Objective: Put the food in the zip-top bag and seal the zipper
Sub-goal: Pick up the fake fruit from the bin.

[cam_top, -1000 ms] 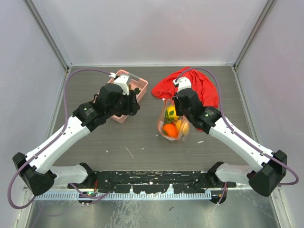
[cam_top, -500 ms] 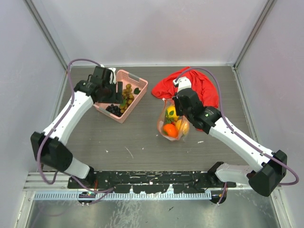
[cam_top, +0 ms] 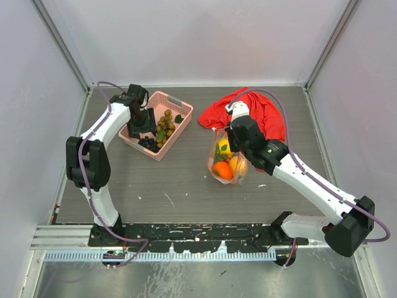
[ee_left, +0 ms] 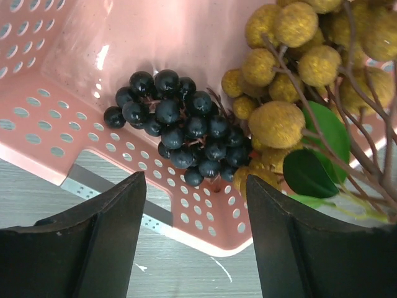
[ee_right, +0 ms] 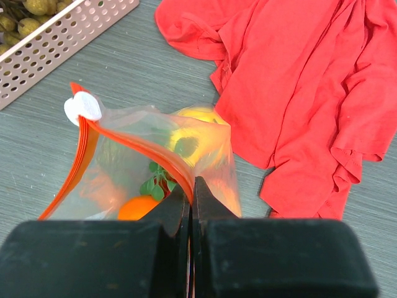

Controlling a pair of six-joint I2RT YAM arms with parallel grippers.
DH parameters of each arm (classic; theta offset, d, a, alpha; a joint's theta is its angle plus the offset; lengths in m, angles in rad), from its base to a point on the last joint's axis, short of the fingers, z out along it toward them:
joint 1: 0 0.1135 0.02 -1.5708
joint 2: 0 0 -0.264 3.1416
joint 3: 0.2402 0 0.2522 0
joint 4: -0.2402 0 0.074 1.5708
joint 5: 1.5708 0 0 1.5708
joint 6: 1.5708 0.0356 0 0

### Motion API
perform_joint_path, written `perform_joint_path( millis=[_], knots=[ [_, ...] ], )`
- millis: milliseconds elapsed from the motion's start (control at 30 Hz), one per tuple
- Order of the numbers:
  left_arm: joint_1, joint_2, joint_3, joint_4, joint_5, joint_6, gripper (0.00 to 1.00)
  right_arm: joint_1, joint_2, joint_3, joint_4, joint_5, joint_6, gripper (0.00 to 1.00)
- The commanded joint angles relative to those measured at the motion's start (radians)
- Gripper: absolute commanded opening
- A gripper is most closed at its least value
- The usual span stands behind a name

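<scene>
The left gripper (ee_left: 195,181) stands released, nothing between its jaws. Its own camera shows what the overhead view only hints at: just ahead of the fingertips, inside the basket (ee_left: 186,37), lies a cluster of dark berries (ee_left: 180,127), and to its right, touching it, the golden bunch (ee_left: 279,121) with brown stems and green leaves (ee_left: 319,146). The basket's near rim runs across the gap between the fingers. From above, the bunch (cam_top: 165,120) fills the basket's middle; the fingers themselves show over its left part.

The right gripper (ee_right: 191,194) is clenched on the zipper (ee_right: 133,146), the orange strip running up and left from its tips to a white slider (ee_right: 82,107). Below the tips the bag (ee_right: 118,177) hangs, with an orange (ee_right: 138,208) and a yellow fruit (ee_right: 195,133) showing through the plastic. The overhead view adds a second yellow-orange fruit (cam_top: 240,165) beside the orange and shows the bag's bottom resting on the table (cam_top: 186,186). A red cloth (ee_right: 298,93) lies beyond the gripper to its right; whether it touches the bag I cannot tell.
</scene>
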Motion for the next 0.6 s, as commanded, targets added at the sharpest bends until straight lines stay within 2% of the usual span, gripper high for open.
perform_joint_path(
  millis=[0, 133, 300, 367, 567],
  knots=[
    [0.003, 0.021, 0.034, 0.011, -0.078, -0.178, 0.67, -0.005, -0.026, -0.001, 0.046, -0.007, -0.01, 0.02],
    [0.002, 0.054, 0.035, -0.013, -0.17, -0.3, 0.69, -0.005, -0.023, -0.006, 0.049, -0.01, -0.011, 0.02],
    [0.003, 0.182, 0.155, -0.169, -0.24, -0.41, 0.61, -0.005, -0.02, -0.013, 0.06, -0.018, -0.01, 0.02],
    [0.004, 0.226, 0.187, -0.207, -0.243, -0.448, 0.61, -0.005, -0.018, -0.015, 0.062, -0.021, -0.008, 0.02],
    [0.003, 0.228, 0.131, -0.156, -0.241, -0.514, 0.66, -0.005, -0.026, -0.025, 0.062, -0.023, -0.007, 0.02]
  ],
)
